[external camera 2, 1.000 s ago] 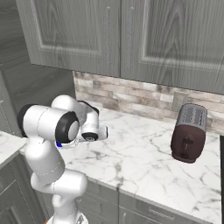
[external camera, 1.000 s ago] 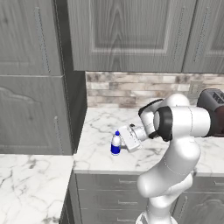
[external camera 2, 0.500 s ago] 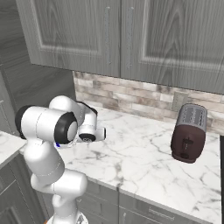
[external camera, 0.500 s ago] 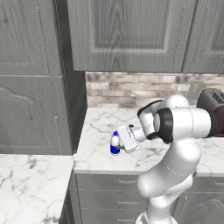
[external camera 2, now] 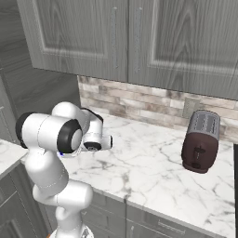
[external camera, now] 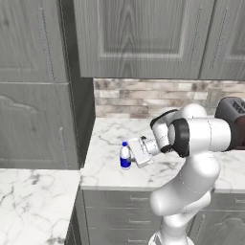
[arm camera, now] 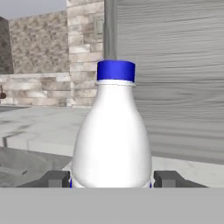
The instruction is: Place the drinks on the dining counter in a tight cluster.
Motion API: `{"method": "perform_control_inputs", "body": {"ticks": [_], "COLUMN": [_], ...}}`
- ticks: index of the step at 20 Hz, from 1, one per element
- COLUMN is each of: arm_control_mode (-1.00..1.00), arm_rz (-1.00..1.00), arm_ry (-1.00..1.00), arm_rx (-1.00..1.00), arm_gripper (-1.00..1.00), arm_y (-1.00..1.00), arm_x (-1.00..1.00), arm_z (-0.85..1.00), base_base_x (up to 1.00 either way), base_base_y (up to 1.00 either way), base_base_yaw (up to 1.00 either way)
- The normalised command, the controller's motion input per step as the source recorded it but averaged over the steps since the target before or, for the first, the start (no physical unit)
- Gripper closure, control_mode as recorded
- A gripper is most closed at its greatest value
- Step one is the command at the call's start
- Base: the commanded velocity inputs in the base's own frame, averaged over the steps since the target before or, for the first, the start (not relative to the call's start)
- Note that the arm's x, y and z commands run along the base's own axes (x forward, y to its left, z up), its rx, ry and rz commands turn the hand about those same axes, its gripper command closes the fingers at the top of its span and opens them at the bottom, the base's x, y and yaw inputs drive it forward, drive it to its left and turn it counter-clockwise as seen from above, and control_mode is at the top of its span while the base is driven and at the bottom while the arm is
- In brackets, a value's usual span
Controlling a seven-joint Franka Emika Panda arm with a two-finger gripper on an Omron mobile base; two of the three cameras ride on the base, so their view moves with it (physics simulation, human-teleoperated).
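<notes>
A small water bottle (external camera: 125, 157) with a blue cap and a blue label stands upright on the marble worktop (external camera: 110, 139) near its front left corner, below the brick backsplash. My gripper (external camera: 129, 159) reaches to it from the right, level with its lower half. In the hand view the water bottle (arm camera: 111, 131) sits dead centre, and the gripper (arm camera: 112, 180) has one dark fingertip (arm camera: 57, 179) against each side of its body. A second marble top (external camera: 28, 201) lies at the lower left; I cannot tell whether it is the dining counter.
A dark maroon toaster (external camera 2: 200, 142) stands on the worktop to the right, near the wall. Grey wall cabinets (external camera: 139, 38) hang above the worktop, and a tall grey cabinet (external camera: 33, 86) closes off its left end. Grey drawers (external camera: 119, 210) run below.
The fingers have closed in from wide open onto the sides of the water bottle. The bottle and the arm have shifted slightly to the left.
</notes>
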Motion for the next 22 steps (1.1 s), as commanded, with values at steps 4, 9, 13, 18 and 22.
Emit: {"method": "perform_control_inputs", "body": {"ticks": [4,9,13,18,22], "arm_control_mode": [-1.00,-1.00,-1.00,-1.00,-1.00], "arm_rz": [0.00,-0.01,-0.10,-0.17,-0.16], "arm_ry": [0.00,0.00,-0.02,0.05,0.26], "arm_rx": [0.00,0.00,0.03,0.03,-0.01], "arm_gripper": [1.00,1.00,1.00,1.00,1.00], "arm_y": [0.00,-0.04,-0.20,-0.27,-0.03], "arm_x": [-0.01,-0.08,-0.27,-0.36,-0.01], "arm_z": [0.00,0.03,0.48,0.91,1.00], "base_base_x": [0.00,0.00,0.00,0.00,0.00], "base_base_y": [0.00,0.00,0.00,0.00,0.00], "base_base_yaw": [0.00,0.00,0.00,0.00,0.00]}}
